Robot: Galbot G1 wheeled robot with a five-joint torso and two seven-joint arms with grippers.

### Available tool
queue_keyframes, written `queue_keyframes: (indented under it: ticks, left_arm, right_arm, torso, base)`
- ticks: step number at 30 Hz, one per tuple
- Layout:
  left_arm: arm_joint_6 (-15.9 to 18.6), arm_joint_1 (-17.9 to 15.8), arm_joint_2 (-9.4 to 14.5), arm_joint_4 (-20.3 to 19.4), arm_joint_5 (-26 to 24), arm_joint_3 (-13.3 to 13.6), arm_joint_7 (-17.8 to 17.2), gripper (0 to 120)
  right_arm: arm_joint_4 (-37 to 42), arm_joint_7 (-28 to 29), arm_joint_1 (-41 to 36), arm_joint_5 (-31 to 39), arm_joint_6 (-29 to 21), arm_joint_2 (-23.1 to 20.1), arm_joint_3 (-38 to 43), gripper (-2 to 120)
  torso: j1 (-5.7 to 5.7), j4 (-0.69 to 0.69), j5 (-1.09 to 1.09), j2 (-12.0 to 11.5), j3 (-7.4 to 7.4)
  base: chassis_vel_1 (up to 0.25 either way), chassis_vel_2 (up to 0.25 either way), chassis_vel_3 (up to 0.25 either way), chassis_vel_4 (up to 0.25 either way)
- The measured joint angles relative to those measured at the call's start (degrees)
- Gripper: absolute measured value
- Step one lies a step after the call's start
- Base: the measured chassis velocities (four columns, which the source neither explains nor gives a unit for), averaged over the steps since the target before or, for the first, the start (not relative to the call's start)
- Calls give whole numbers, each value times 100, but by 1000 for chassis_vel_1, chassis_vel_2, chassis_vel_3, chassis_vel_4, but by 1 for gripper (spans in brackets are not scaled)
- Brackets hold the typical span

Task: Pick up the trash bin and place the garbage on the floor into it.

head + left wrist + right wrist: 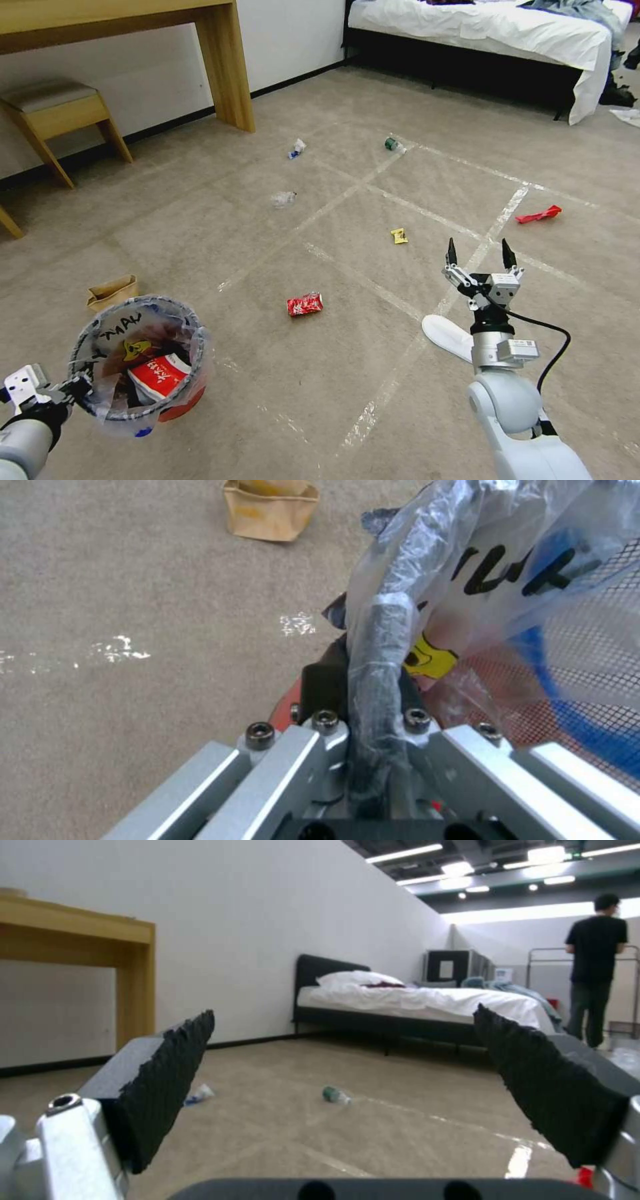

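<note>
The left gripper (79, 387), at the lower left of the head view, is clamped on the near rim of the trash bin (175, 393); the left wrist view shows its jaws pinched on the rim through the crinkled clear bag (427, 565). The bin hangs low over the floor (280, 400) with a red-and-white packet (159, 375) and other litter already inside.

The right gripper (481, 254) hovers above the carpet at the right with its jaws spread wide and empty, pointing toward the bed (507, 30) at the far side of the room, a white slipper (448, 337) lying just behind its wrist.

The step in hand looks to be reaching for the next piece. Done well, that likely means keeping the bin level so nothing spills and lowering the open jaws squarely astride one item.

From the right gripper, the yellow wrapper (399, 235) lies near, ahead and to its left; the crushed red can (305, 304) sits farther left, between the two arms; the red wrapper (539, 214) lies ahead to its right. A green-labelled bottle (391, 143), a blue-and-white scrap (297, 148) and a bit of clear plastic (283, 198) lie well beyond. A brown paper bag (112, 291) rests just beside the bin.
</note>
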Motion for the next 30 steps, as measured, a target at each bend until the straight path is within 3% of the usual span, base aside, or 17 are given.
queue_keyframes:
  ticks: [30]
  left_arm:
    - [-1,76,6,82,-137,-264,-124,1]
  right_arm:
    - [-54,-125,63,-8,-18,48,-65,100]
  torso:
    - [0,0,0,1,0]
  base:
    - [-7,6,7,-8]
